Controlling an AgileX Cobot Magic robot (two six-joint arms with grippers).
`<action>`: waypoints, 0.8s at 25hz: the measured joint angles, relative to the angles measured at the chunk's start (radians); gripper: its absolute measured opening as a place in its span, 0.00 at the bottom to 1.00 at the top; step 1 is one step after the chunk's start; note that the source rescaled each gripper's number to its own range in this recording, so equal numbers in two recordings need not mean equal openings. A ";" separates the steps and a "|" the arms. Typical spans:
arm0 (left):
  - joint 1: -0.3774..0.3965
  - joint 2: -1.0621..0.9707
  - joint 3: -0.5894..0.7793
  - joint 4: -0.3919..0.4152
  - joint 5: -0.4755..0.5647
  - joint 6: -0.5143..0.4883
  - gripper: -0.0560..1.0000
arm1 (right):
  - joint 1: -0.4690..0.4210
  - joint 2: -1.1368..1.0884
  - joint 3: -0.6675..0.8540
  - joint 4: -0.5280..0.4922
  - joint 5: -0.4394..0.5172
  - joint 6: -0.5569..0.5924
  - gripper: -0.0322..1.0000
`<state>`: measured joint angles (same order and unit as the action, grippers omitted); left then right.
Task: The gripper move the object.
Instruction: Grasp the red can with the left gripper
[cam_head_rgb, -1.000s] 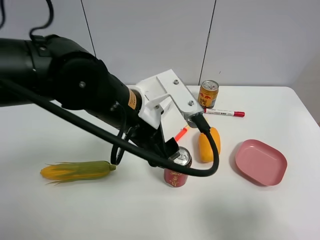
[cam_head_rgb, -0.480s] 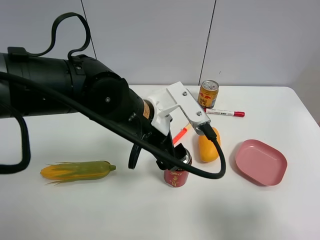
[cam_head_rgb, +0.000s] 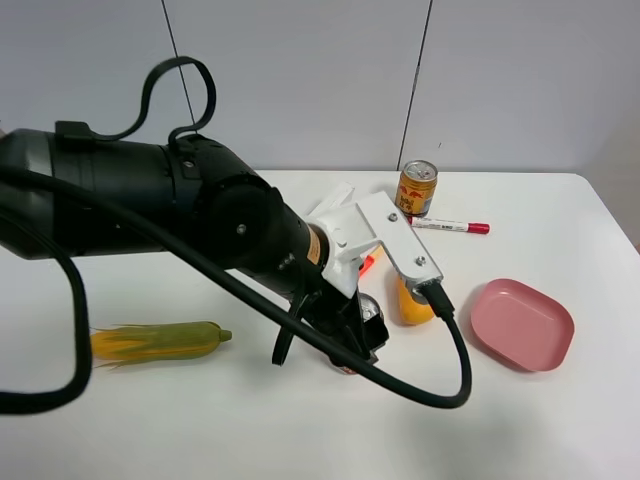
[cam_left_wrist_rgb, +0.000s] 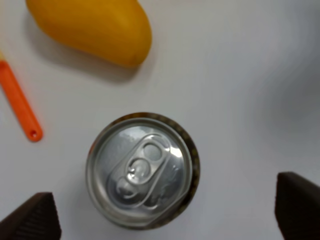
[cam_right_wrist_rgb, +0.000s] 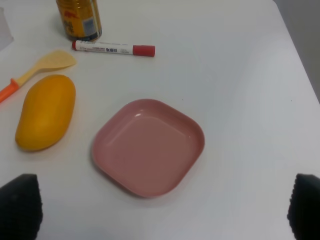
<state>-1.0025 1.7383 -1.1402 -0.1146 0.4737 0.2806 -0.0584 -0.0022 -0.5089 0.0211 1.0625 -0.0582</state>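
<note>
Left wrist view: your left gripper (cam_left_wrist_rgb: 164, 215) hangs open, jaws wide either side of the red can (cam_left_wrist_rgb: 142, 170) standing upright on the tabletop (cam_left_wrist_rgb: 240, 75) — centre it, lower straight, close evenly.

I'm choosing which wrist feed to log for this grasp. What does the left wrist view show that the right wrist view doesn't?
Only the left wrist view: the drink can, its silver pull-tab top seen from above, sitting between the tips of the open left gripper with a gap on each side.

Only the right wrist view: the pink plate, the marker, the gold can, the yellow head of the spatula and the open right gripper.

Both: the mango, the spatula's orange handle and the white table.
</note>
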 joint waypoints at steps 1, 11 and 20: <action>-0.002 0.012 0.000 0.000 -0.007 0.007 0.83 | 0.000 0.000 0.000 0.000 0.000 0.000 1.00; -0.004 0.093 0.000 0.000 -0.111 0.015 0.83 | 0.000 0.000 0.000 0.000 0.000 0.000 1.00; 0.043 0.148 0.000 0.038 -0.129 0.017 0.83 | 0.000 0.000 0.000 0.000 0.000 0.000 1.00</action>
<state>-0.9592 1.8865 -1.1402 -0.0767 0.3443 0.2975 -0.0584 -0.0022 -0.5089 0.0211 1.0625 -0.0582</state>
